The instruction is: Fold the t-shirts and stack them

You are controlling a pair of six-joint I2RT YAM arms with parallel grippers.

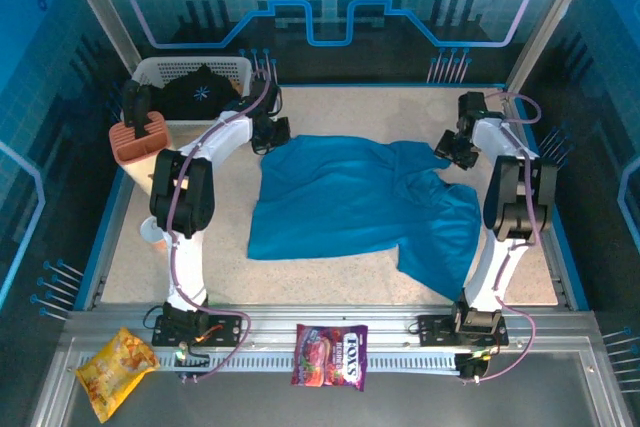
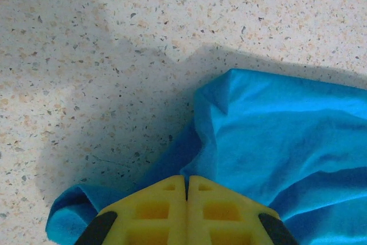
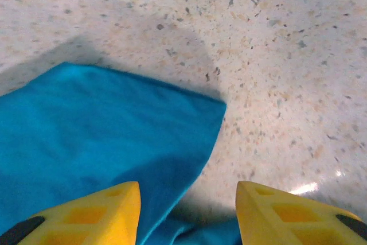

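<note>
The teal t-shirt [image 1: 360,202] looks limp and light, best held at corners: left claw [image 2: 186,181] pinches one, right claw [image 3: 188,199] gapes over another.

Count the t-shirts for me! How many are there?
2. The teal-blue t-shirt lies spread across the middle of the table; the black t-shirt sits in the white basket at the far left corner. More might be hidden under it.

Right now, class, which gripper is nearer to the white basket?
Left. The left gripper, shut on the teal t-shirt, sits just past the right end of the white basket. The right gripper, open, is much farther off, over the shirt's far right corner.
</note>
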